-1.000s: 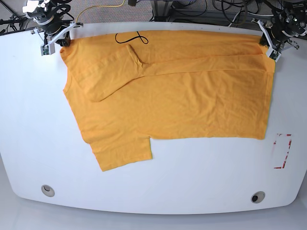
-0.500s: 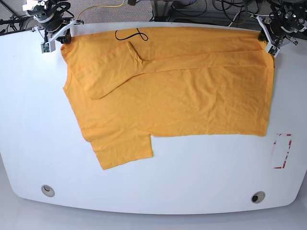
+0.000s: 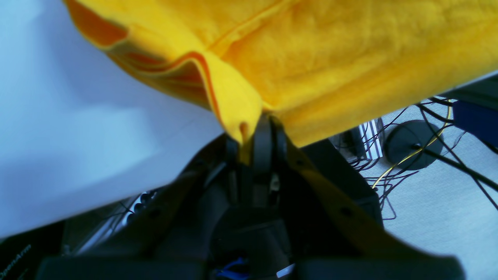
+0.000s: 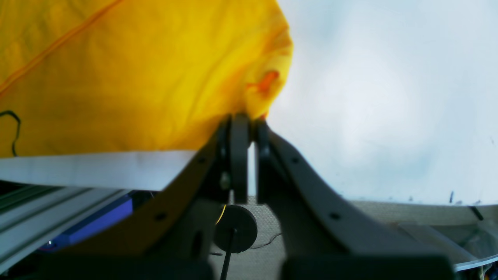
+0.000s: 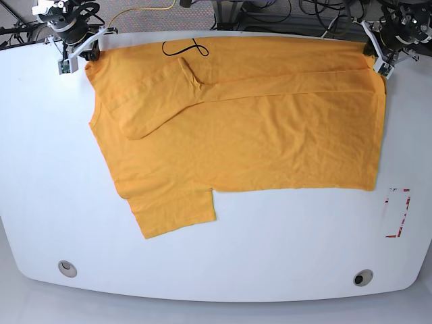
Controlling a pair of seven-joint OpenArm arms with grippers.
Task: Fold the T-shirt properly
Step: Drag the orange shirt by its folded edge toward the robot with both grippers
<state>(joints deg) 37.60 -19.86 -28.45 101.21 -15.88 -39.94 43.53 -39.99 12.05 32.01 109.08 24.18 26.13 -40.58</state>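
Note:
The orange-yellow T-shirt (image 5: 256, 128) lies spread over the white table (image 5: 223, 256), its far edge at the table's back rim. A thin black squiggle (image 5: 183, 49) shows near that edge. One sleeve (image 5: 177, 212) sticks out toward the front; the other is folded onto the body. My left gripper (image 5: 373, 63) is shut on the shirt's back right corner (image 3: 243, 116). My right gripper (image 5: 86, 57) is shut on the back left corner (image 4: 268, 83). Both wrist views show cloth pinched between closed fingers.
Cables and stands (image 5: 283, 13) crowd the floor behind the table. A red-and-white marker (image 5: 398, 212) lies near the right edge. Two round holes (image 5: 67, 268) (image 5: 362, 277) sit near the front rim.
Both grippers have pulled the shirt's far edge back toward the rear rim. The whole shirt slid slightly away from the front edge.

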